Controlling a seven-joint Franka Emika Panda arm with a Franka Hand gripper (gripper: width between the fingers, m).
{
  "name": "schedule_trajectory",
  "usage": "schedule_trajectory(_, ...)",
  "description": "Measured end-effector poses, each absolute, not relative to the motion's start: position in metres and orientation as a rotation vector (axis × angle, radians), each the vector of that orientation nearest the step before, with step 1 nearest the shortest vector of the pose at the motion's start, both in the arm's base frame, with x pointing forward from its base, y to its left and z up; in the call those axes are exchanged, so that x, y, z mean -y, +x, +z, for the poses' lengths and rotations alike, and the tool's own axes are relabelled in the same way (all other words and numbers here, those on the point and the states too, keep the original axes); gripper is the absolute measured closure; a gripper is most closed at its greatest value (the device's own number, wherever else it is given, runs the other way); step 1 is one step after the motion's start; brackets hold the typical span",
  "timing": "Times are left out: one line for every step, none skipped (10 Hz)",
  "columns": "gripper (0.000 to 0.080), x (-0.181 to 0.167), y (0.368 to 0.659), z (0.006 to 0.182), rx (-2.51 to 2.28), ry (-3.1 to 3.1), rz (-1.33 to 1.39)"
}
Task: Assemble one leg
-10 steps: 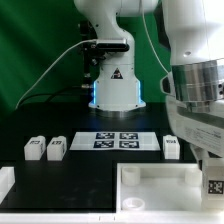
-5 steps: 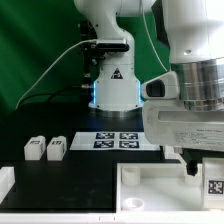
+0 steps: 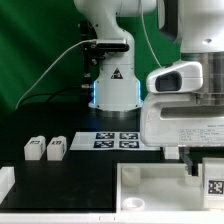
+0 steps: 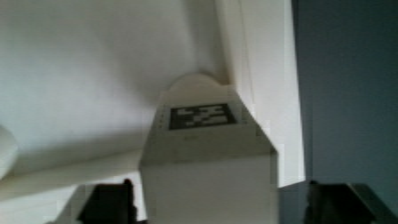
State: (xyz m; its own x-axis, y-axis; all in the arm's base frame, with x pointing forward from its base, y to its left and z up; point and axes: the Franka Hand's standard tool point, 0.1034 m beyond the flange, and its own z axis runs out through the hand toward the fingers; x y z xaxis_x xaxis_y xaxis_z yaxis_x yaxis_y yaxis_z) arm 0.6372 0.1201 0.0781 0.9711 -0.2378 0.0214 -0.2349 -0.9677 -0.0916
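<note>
Closing our gripper (image 4: 210, 200) fingers around the leg at the tabletop's (image 3: 150, 182) near right corner, we judge a tilted leg could jam.

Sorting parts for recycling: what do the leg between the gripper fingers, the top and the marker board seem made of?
The leg looks like white matte plastic: smooth faces, soft sheen, a printed black-and-white tag. The top seems the same white plastic, with a moulded raised rim. The marker board looks like thin flat white sheet with printed tags; plastic or card, I cannot tell.
</note>
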Motion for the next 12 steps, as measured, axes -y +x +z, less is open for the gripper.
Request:
schedule_trajectory(0.0432, -0.1209, 0.6368, 0.0779, -0.569, -2.995, -0.037)
schedule_trajectory(0.0499, -0.1172, 0.6369, 0.0778, -0.740, -2.960, -0.029)
schedule_trajectory(0.0499, -0.1158, 0.6372, 0.0775, -0.924, -2.904, -0.019)
schedule_trajectory(0.0499, -0.1151, 0.6371, 0.0769, -1.113, -2.837, -0.008)
schedule_trajectory(0.0499, -0.1145, 0.6367, 0.0767, -1.368, -2.730, 0.000)
schedule_trajectory(0.0499, -0.1142, 0.6361, 0.0766, -1.653, -2.568, -0.001)
schedule_trajectory(0.0499, -0.1135, 0.6350, 0.0766, -1.900, -2.375, 0.005)
schedule_trajectory(0.0499, -0.1129, 0.6334, 0.0766, -2.102, -2.158, 0.042)
schedule_trajectory(0.0499, -0.1120, 0.6329, 0.0764, -2.226, -2.004, 0.071)
schedule_trajectory(0.0499, -0.1122, 0.6324, 0.0762, -2.289, -1.930, 0.084)
schedule_trajectory(0.0499, -0.1137, 0.6308, 0.0750, -2.318, -1.901, 0.089)
schedule_trajectory(0.0424, -0.1136, 0.6308, 0.0744, -2.295, -1.929, 0.087)
